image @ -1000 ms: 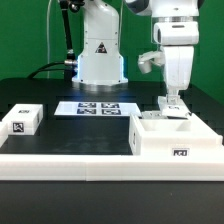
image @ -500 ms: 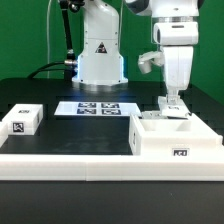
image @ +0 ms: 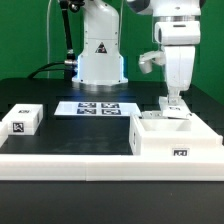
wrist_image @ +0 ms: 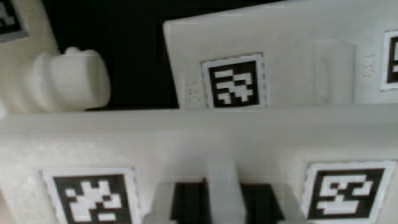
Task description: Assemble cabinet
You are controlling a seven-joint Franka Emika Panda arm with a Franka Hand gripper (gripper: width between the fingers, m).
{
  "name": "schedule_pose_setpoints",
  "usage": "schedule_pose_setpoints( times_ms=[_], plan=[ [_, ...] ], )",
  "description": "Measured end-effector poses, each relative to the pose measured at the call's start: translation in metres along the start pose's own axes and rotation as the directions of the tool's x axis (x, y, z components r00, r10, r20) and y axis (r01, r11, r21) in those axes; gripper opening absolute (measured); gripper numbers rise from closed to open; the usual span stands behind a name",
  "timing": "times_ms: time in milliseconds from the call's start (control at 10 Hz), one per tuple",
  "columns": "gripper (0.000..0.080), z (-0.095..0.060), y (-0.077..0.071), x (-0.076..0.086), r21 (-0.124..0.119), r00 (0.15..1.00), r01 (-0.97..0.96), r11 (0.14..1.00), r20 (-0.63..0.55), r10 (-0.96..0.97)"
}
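Observation:
My gripper point(image: 174, 101) points straight down at the exterior view's right, just behind the open white cabinet body point(image: 176, 141). Its jaws stand close together on the thin upright edge of a white panel point(image: 172, 109). In the wrist view the two dark fingers point(wrist_image: 185, 200) clamp a narrow white strip of that panel point(wrist_image: 125, 150), which carries marker tags on both sides. Beyond it lie another tagged white panel point(wrist_image: 267, 60) and a round white knob point(wrist_image: 61, 78). A small white block point(image: 22, 120) sits at the exterior view's left.
The marker board point(image: 99, 108) lies in the middle of the black table, in front of the robot base point(image: 100, 60). A low white wall point(image: 70, 160) runs across the table, short of its front edge.

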State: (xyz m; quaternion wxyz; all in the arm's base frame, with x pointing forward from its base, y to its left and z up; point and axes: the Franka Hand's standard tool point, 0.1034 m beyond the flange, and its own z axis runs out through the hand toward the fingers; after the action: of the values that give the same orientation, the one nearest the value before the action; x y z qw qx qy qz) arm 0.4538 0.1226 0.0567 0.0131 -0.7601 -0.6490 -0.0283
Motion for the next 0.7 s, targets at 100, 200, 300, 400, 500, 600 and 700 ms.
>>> schedule_pose_setpoints(
  times_ms=[100, 200, 300, 400, 500, 600, 700],
  plan=[
    [0.0070, 0.000, 0.000, 0.000, 0.000, 1.000, 0.000, 1.000, 0.000, 0.000],
    [0.0070, 0.000, 0.000, 0.000, 0.000, 1.000, 0.000, 1.000, 0.000, 0.000],
    [0.0070, 0.000, 0.000, 0.000, 0.001, 1.000, 0.000, 1.000, 0.000, 0.000],
    [0.0070, 0.002, 0.002, -0.001, 0.004, 1.000, 0.018, 1.000, 0.001, -0.018],
    [0.0070, 0.002, 0.008, 0.001, 0.000, 1.000, 0.027, 1.000, -0.002, -0.027],
    [0.0070, 0.002, 0.014, 0.001, 0.003, 1.000, 0.031, 1.000, 0.004, -0.031],
    [0.0070, 0.001, 0.017, 0.000, 0.007, 0.999, 0.042, 0.999, 0.013, -0.042]
  ],
)
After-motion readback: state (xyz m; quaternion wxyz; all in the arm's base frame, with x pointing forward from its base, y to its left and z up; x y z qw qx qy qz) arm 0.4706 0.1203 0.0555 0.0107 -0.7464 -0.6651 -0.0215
